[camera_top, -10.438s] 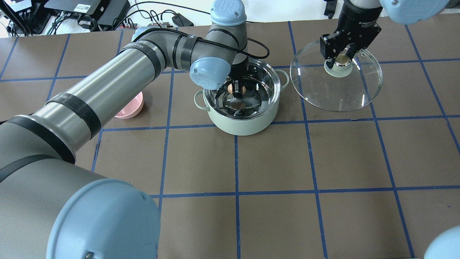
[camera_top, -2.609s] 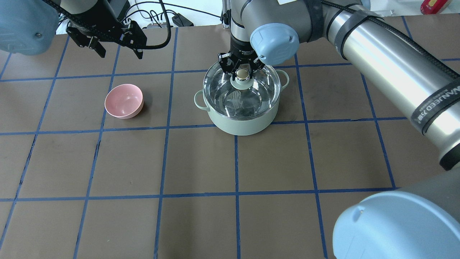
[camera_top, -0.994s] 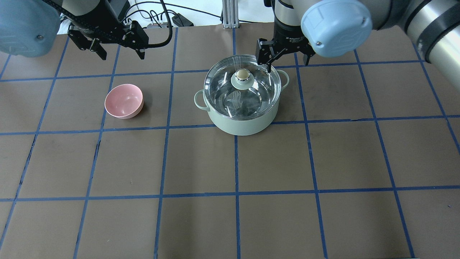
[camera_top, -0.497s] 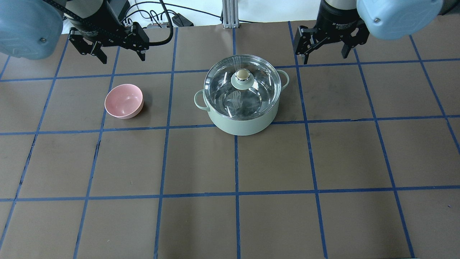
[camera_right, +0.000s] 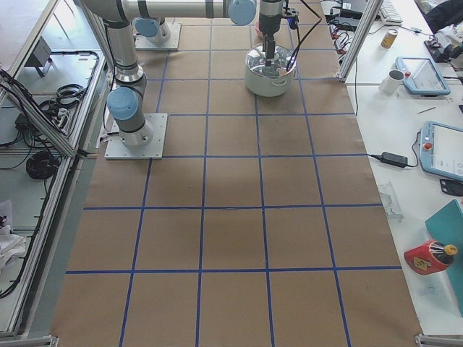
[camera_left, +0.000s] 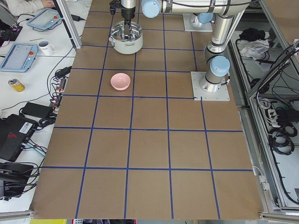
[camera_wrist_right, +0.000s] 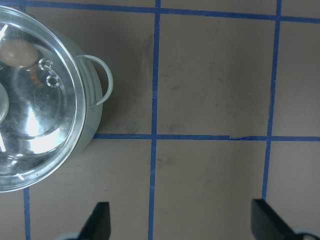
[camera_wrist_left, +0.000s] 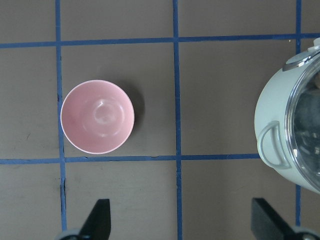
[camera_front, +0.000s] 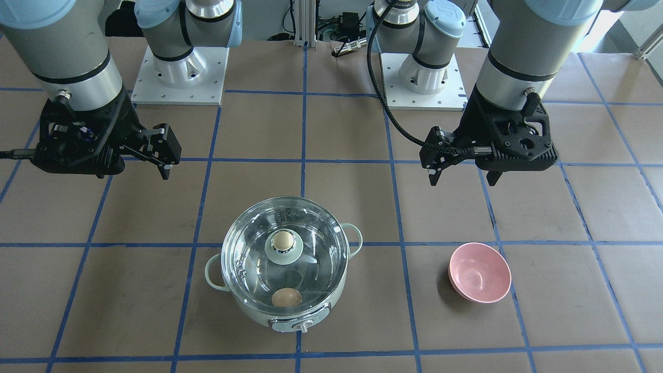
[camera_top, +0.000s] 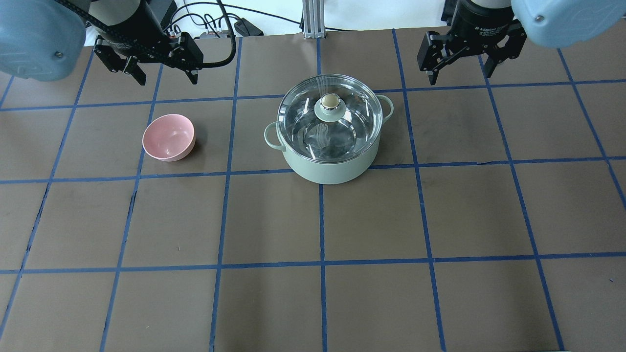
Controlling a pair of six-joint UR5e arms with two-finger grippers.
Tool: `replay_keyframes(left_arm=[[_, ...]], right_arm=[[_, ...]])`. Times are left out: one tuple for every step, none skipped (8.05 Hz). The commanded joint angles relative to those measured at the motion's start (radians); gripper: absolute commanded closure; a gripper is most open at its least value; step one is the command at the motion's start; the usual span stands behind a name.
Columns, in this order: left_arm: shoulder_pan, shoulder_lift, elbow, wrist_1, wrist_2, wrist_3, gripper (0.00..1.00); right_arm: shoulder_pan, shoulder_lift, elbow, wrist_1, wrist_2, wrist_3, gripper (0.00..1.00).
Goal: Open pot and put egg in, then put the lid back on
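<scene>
Left pincer [camera_top: 167,77] is seen w/ both black fingers spread wide & nothing held between them, hung over the far left of the table, well apart from everything. Right pincer [camera_top: 461,76] is found the same way: jaws wide apart, empty, up over the far right, beyond the pot. Pot [camera_top: 332,168] is set nr the table's middle: round, pale mint-green, matte-looking wall, two small loop handles, shiny steel inside, w/ a chrome-ish control knob [camera_front: 303,326] on the front as shown by the front cam. Lid [camera_front: 316,243] is seated flat on the pot rim. It's a clear glass dome w/ lots of glare, its pale green knob base capped w/ a tan-gold button. Egg [camera_front: 286,298] is spotted thru the glass, lying on the pot's steel floor nr the control-knob side: small, tan-brown, oval, smooth. Pink bowl [camera_top: 168,138] is parked upright on the robot's left of the pot, well apart, glossy & round. Table [camera_top: 371,215] is covered in dull brown paper, gridded w/ blue tape.
</scene>
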Motion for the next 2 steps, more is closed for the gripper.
replay_keyframes(left_arm=[[0.000,-0.002,0.000,-0.001,-0.013,-0.005,0.00],[-0.002,0.000,-0.002,-0.007,-0.011,0.000,0.00]], right_arm=[[-0.004,-0.001,0.000,-0.001,0.000,-0.001,0.00],[-0.004,-0.003,0.000,-0.003,0.004,-0.001,0.00]])
